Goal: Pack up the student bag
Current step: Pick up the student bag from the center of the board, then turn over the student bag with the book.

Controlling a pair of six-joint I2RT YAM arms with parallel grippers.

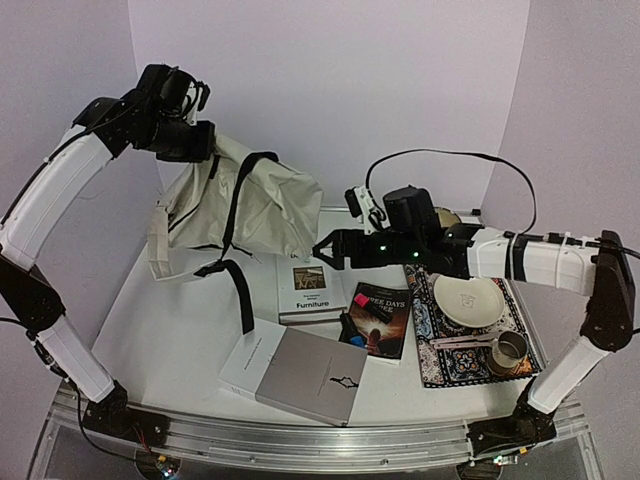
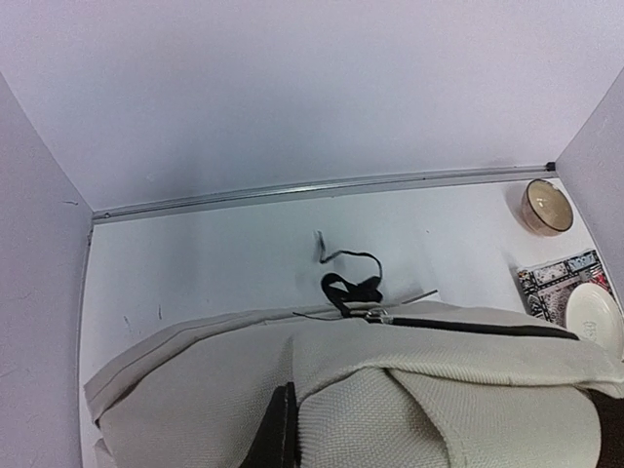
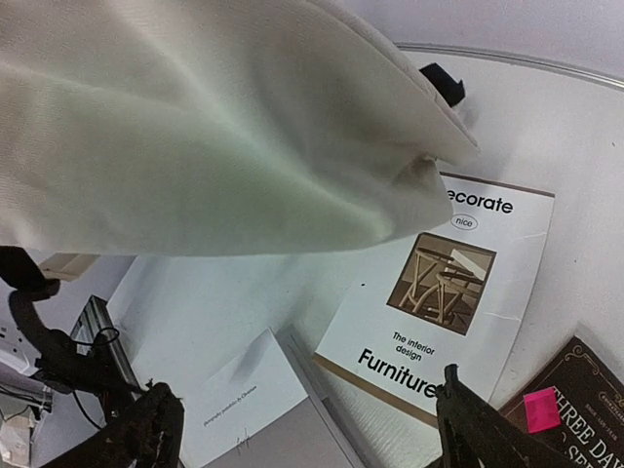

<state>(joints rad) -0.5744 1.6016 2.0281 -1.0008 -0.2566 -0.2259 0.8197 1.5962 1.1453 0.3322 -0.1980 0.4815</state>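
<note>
The bag (image 1: 262,205) sits at the far left of the counter (image 1: 165,320), its top corner held up by the left tool (image 1: 203,140), which is closed tight on the cream fabric. The right tool (image 1: 325,250) hangs just right of the bag's lower edge, above the Furniture book (image 1: 310,290) — jaws wide apart, holding nothing. A dark book (image 1: 380,320) lies right of that one and a grey book (image 1: 305,375) nearer — all three flat on the counter, outside the bag.

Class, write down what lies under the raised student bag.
Beneath the student bag: bare table and a corner of the Furniture book. The bag hides part of its title.
</note>
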